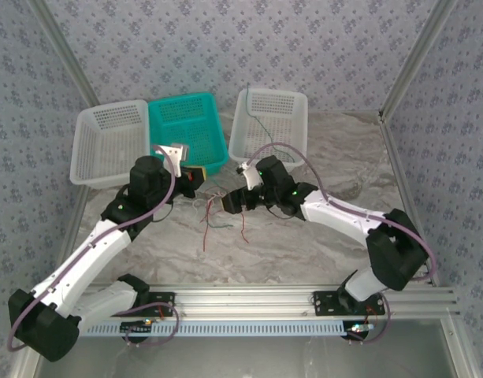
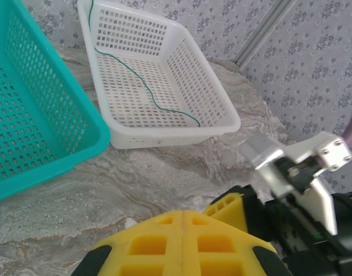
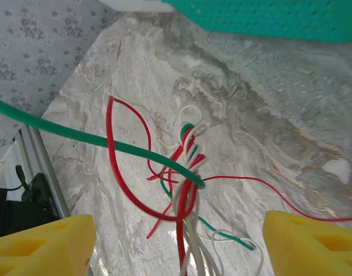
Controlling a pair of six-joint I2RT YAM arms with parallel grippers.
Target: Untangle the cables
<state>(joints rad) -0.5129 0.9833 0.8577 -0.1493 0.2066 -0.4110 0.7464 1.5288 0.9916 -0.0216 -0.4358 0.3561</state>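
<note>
A tangle of thin red, white and green cables [image 1: 217, 213] lies on the marbled table between my two grippers. In the right wrist view the knot of cables [image 3: 187, 172] sits between my right gripper's [image 3: 178, 247] wide-apart yellow fingers [image 3: 41, 241], which are open around it without pinching. One green strand [image 3: 78, 135] crosses close in front of the camera. My right gripper [image 1: 228, 201] reaches in from the right. My left gripper [image 1: 194, 179] hovers just left of the tangle; its yellow fingertips [image 2: 181, 230] are pressed together, with no cable visible between them. A separate green cable [image 2: 147, 95] lies in the right white basket [image 1: 269, 150].
Three baskets stand at the back: a white one [image 1: 83, 150] on the left, a teal one [image 1: 217, 153] in the middle, and the right white basket [image 2: 221, 123]. The teal basket's wall [image 3: 262, 17] is just beyond the tangle. Metal frame posts edge the table.
</note>
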